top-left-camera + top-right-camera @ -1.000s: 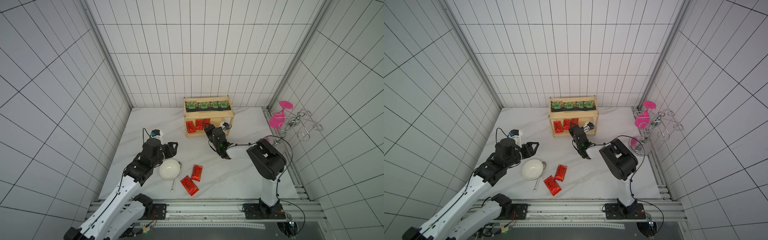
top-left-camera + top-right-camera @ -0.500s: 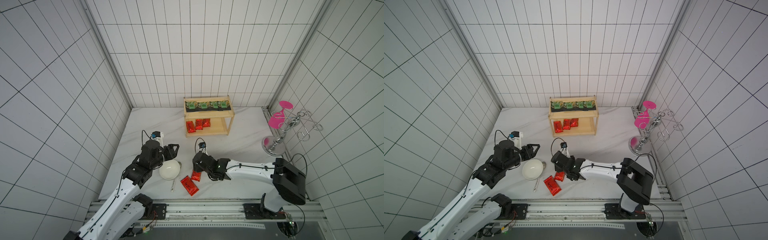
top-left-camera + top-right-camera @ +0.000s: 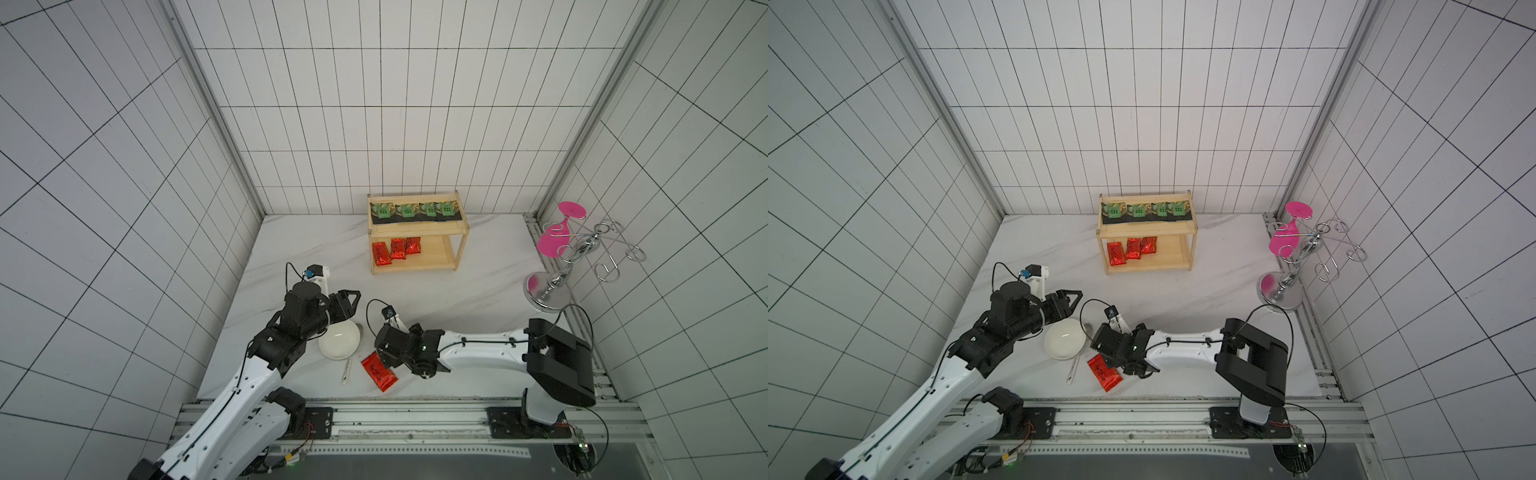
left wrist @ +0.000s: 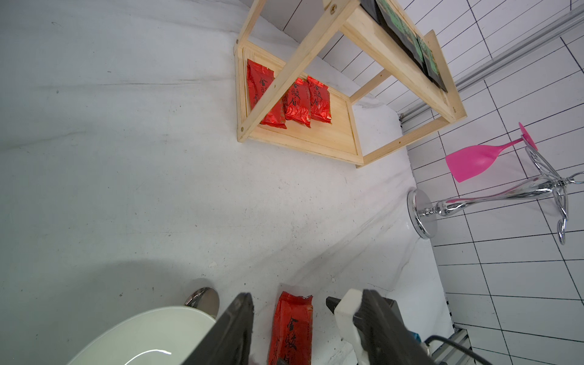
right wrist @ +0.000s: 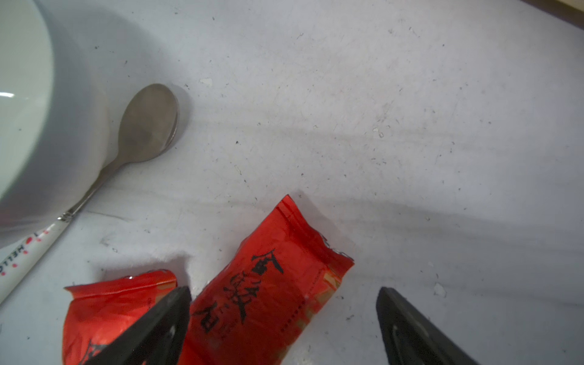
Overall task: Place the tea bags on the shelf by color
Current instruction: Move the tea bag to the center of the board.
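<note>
White marble desk (image 3: pixel 415 299) in a top view: our right gripper (image 3: pixel 385 360) is back from the pale wooden shelf (image 3: pixel 436 254). Right wrist: jaws now wide over a red foil tea bag (image 5: pixel 268 284) lying there, our next pick. Left wrist: left gripper (image 4: pixel 287 298) open, empty.

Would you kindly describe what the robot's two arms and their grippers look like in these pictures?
Both arms, the left arm and right arm, have white tube-like links joined by bulky black joint housings. Thin black cables loop to small wrist cameras. The left gripper and right gripper have black, tapering, pointed fingers.
</note>
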